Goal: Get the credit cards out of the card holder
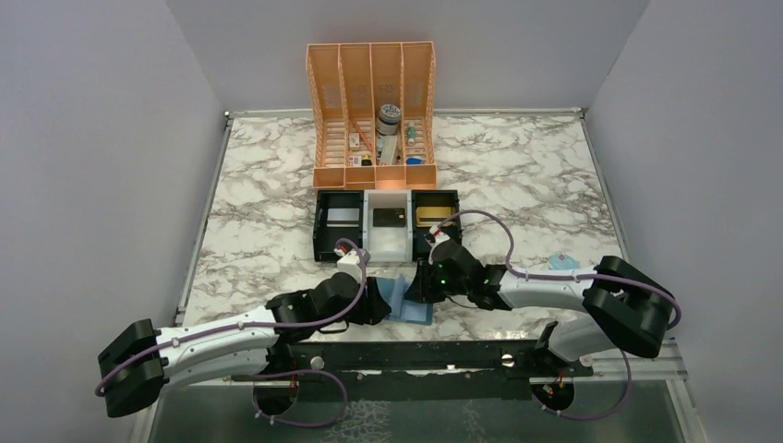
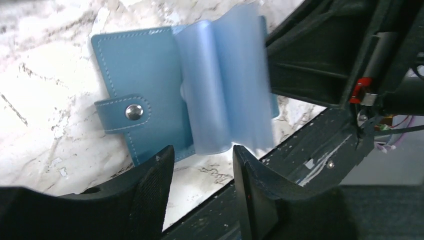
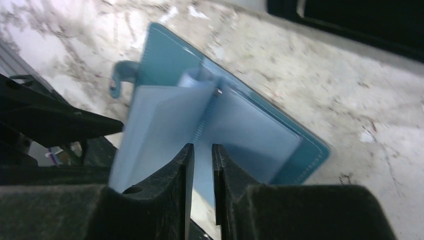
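The blue card holder (image 1: 413, 305) lies open on the marble near the front edge, between my two grippers. In the left wrist view its cover (image 2: 145, 70) lies flat, snap tab (image 2: 126, 113) to the left, and its pale translucent sleeves (image 2: 225, 95) stand up, blurred. No gold card shows in the sleeves. One gold credit card (image 1: 431, 215) lies in the tray's right compartment. My left gripper (image 2: 201, 154) is open, with the sleeves' lower edge just beyond its tips. My right gripper (image 3: 202, 152) stands over the sleeves (image 3: 160, 115), jaws a narrow gap apart, nothing seen pinched.
The black-and-white three-compartment tray (image 1: 367, 251) stands just behind the holder, with a silver-white card (image 1: 342, 217) on the left and a dark card (image 1: 390, 218) in the middle. An orange organiser (image 1: 325, 138) stands at the back. A pale blue packet (image 1: 563, 262) lies at the right. The black mounting rail (image 1: 443, 354) runs along the near edge.
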{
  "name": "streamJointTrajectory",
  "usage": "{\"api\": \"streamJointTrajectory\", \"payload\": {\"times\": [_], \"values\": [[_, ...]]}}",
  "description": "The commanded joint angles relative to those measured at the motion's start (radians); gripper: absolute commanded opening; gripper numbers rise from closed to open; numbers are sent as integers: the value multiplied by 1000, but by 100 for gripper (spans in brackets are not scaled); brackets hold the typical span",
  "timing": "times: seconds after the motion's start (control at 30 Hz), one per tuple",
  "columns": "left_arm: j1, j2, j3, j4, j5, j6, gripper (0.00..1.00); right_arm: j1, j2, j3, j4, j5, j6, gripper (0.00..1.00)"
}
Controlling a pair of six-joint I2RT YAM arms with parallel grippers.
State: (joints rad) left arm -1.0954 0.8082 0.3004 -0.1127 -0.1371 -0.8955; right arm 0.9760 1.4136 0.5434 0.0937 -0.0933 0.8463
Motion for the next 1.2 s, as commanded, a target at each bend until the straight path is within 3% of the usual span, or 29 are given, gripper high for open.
{"api": "streamJointTrajectory", "payload": {"times": [0.0, 0.17, 0.33, 0.5, 0.73, 0.83, 1.03, 1.17], "values": [[-6, 34, -62, 140, 21, -53, 50, 7, -19, -63, 34, 54, 38, 20], [-5, 103, -71, 207, 8, -75, 53, 7, 38, -56, 26, 61, 39, 20], [-5, 158, -120, 437, 80, -117, 54, 6, 80, -80, 74, 44, 61, 20], [-5, 181, -90, 456, 113, -94, 54, 7, 74, -71, 93, 21, 47, 20], [-3, -18, -122, 459, 89, -130, 58, 6, 74, -20, 105, -52, 6, 20], [0, -109, -139, 430, 75, -138, 58, 7, 68, -15, 106, -53, 9, 20], [0, -211, -73, 69, -90, -123, 57, 7, 69, 5, 98, -72, 3, 20], [0, -162, -129, 123, -53, -158, 57, 7, 77, 1, 89, -50, 14, 20]]}}
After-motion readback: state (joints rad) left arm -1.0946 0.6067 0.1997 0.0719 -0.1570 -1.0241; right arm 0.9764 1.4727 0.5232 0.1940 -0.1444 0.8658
